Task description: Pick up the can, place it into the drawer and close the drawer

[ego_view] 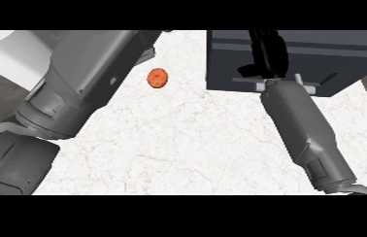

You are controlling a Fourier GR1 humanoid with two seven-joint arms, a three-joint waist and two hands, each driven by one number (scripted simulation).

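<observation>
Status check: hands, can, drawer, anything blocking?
Right hand over the dark drawer unit, fingers unclear. Left hand out of view, forearm up left. Can not visible. Orange round item on counter, apart.

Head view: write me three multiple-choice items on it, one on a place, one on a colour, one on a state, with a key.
1. Where is the right hand?
A. Flat on the bare counter
B. Over the drawer box at the upper right
C. On the left forearm

2. What colour is the drawer box?
A. Dark grey
B. White
C. Orange

3. In what state is the orange round thing?
A. Pinched by the right hand
B. Lying inside the drawer box
C. Lying free on the counter

Key: 1 B, since the black hand shows against the dark box. 2 A, since the box is dark grey against the white counter. 3 C, since white counter shows all round the orange round thing and no hand is on it.
</observation>
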